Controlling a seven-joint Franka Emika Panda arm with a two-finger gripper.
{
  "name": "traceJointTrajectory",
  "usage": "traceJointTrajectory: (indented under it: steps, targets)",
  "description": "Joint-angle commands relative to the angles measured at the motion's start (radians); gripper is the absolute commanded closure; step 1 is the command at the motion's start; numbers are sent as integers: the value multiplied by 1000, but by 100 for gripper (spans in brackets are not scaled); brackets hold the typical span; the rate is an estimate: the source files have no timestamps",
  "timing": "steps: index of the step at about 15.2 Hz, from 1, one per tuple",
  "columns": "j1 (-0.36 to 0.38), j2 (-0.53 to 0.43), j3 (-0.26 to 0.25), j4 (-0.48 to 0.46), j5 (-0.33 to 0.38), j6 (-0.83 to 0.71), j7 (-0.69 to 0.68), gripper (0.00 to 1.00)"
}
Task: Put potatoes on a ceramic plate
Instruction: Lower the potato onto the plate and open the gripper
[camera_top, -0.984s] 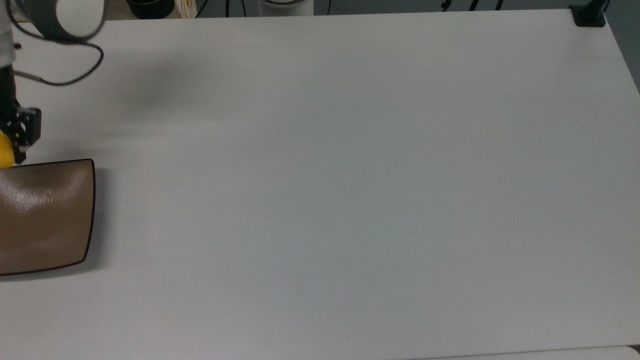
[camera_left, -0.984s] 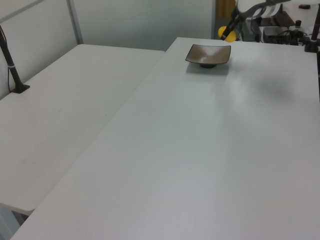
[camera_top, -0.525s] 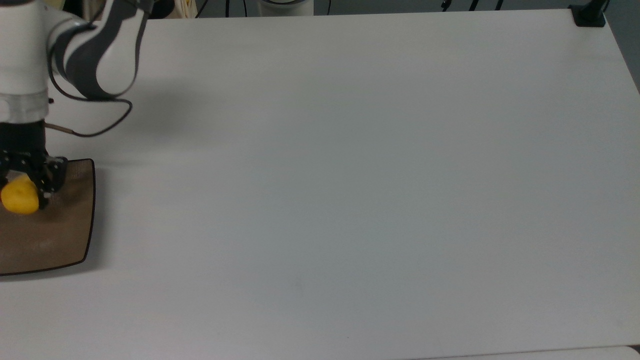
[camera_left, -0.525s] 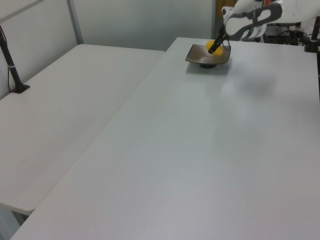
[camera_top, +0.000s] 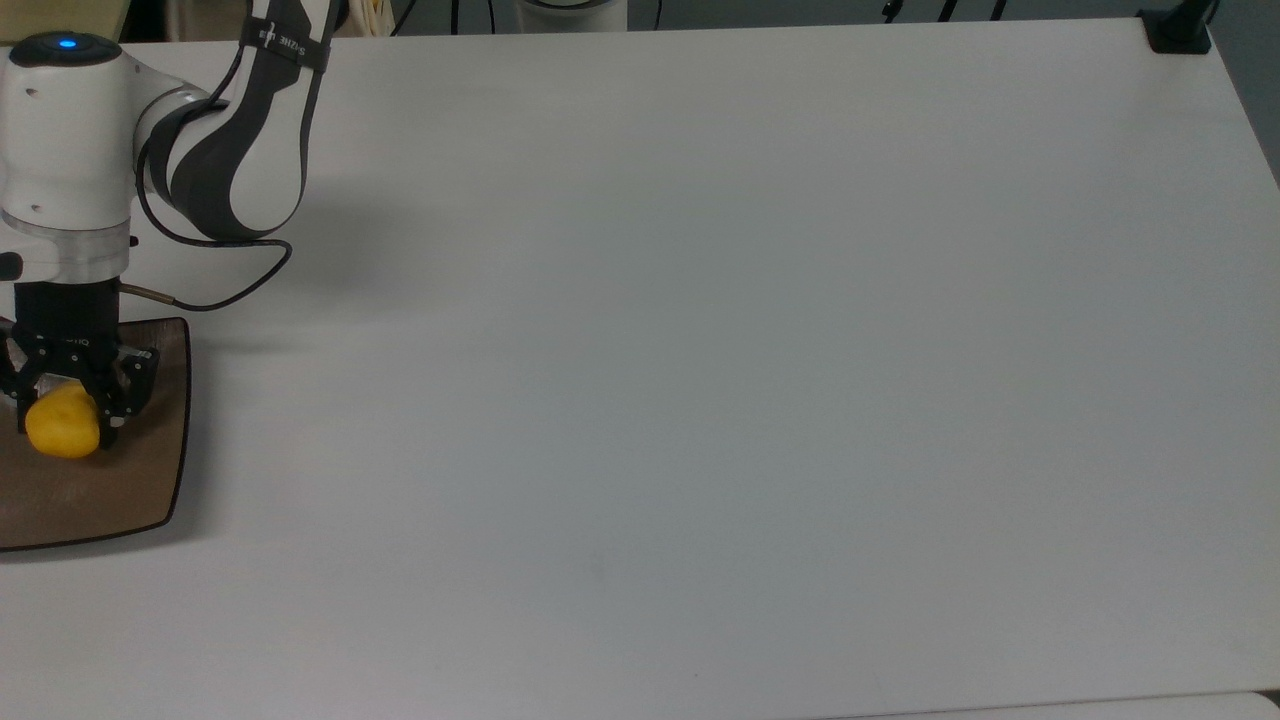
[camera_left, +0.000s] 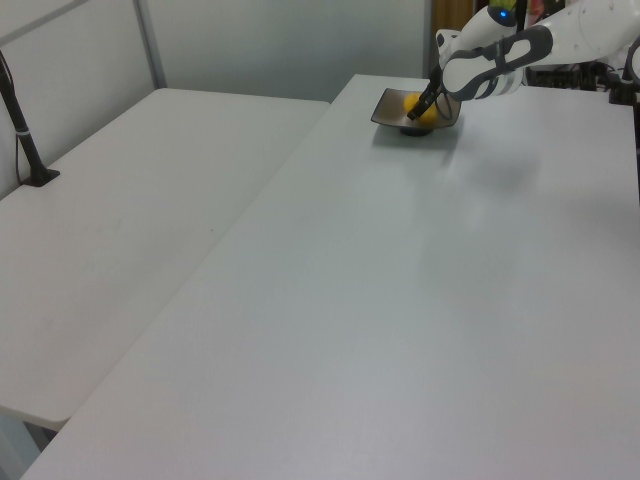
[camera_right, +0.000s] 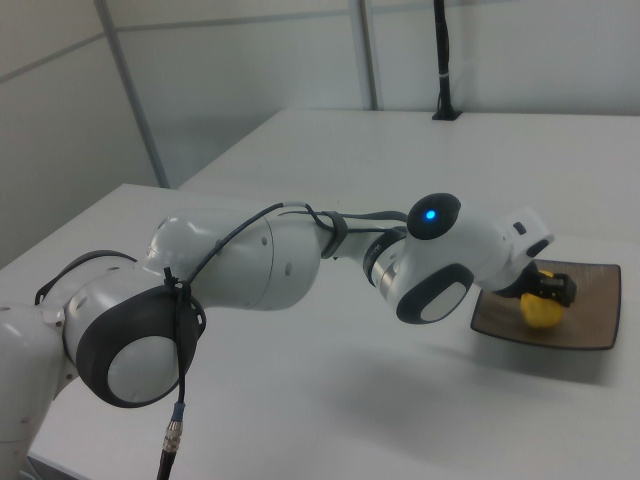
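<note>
The yellow potato (camera_top: 60, 436) is between the fingers of my gripper (camera_top: 65, 428), which is opening and points straight down over the ceramic plate (camera_top: 110, 490). This glossy brown plate with a dark rim lies at the top view's left edge, partly cut off. In the right view the potato (camera_right: 541, 314) is very low over the plate (camera_right: 585, 328), under the black gripper (camera_right: 547, 298); whether it touches the plate I cannot tell. In the left view the plate (camera_left: 390, 107) is at the far end of the table, with the potato (camera_left: 414, 109) inside its outline.
The white arm (camera_top: 240, 130) and its loose black cable (camera_top: 225, 295) reach in over the table's far left in the top view. A black clamp post (camera_top: 1178, 30) stands at the top view's right corner. A second white table (camera_left: 120, 210) adjoins in the left view.
The gripper has carried the potato from beyond the plate's edge to above the plate and lowered it. The arm has swung further into the top view.
</note>
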Motion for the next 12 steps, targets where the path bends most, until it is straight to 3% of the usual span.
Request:
traceJointTrajectory:
  steps: [1,5,8,10,12]
  targets:
    - [14,-7,-5,-14,6,27,11,0]
    - [15,-129,-5,-95,2,16,8,0]
    - [43,-333,-8,-286,0,-10,10,0]
    - [54,-473,-11,-377,-1,-120,10,0]
    - [55,-586,-16,-397,0,-298,19,0]
